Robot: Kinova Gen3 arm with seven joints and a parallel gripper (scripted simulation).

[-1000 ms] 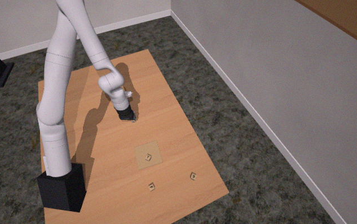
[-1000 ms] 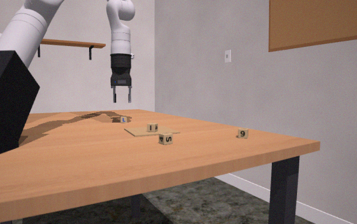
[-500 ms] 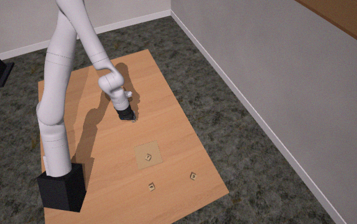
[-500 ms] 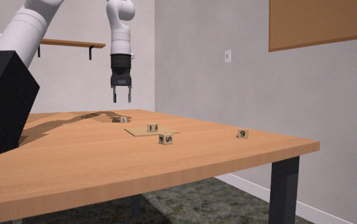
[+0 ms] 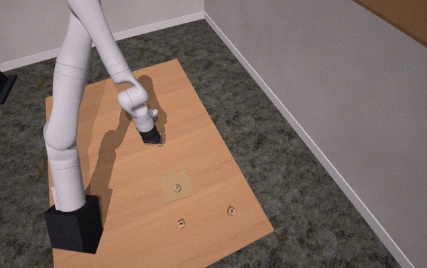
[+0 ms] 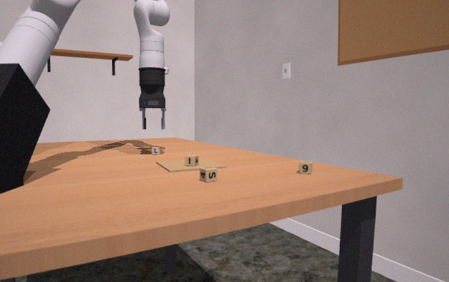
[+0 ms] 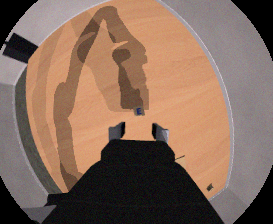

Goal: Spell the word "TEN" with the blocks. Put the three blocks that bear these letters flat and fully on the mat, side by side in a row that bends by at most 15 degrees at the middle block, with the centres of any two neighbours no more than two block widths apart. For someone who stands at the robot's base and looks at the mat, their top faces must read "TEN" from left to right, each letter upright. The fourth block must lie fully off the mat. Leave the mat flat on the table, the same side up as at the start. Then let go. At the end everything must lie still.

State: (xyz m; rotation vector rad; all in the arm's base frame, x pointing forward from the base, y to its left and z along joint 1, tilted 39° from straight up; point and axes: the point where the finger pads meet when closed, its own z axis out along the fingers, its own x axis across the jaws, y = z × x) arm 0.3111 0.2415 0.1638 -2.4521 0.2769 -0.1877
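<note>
The mat point(image 5: 183, 177) point(image 6: 214, 166) point(image 7: 181, 164) lies flat on the wooden table point(image 5: 136, 214) point(image 6: 115, 211) point(image 7: 187, 90), and on it, well within its edges, one block point(image 5: 177, 188) point(image 6: 191, 161) sits with a T on its top face, turned at an angle to the mat's sides. Off the mat, just past its edge nearest the exterior camera, stands a second block point(image 5: 181, 224) point(image 6: 208, 175); an S shows on its side, while the small dark letter on top is too blurred to name surely. Farther from the mat, toward the table's right-hand edge in both outside views, a third block point(image 5: 231, 210) point(image 6: 305, 168) point(image 7: 210, 187) shows a 9 on its side. On the opposite side of the mat from the second block, a fourth block point(image 6: 155, 151) point(image 7: 139, 111) rests on the table with a blue L on its side; its top letter is too small to read. Beyond the mat on that same side, the gripper point(image 5: 160, 143) point(image 6: 154, 127) point(image 7: 138, 128) hangs above the table, pointing down, its fingers spread wide and released, with nothing between them. The word is unfinished: only the T block is on the mat.
</note>
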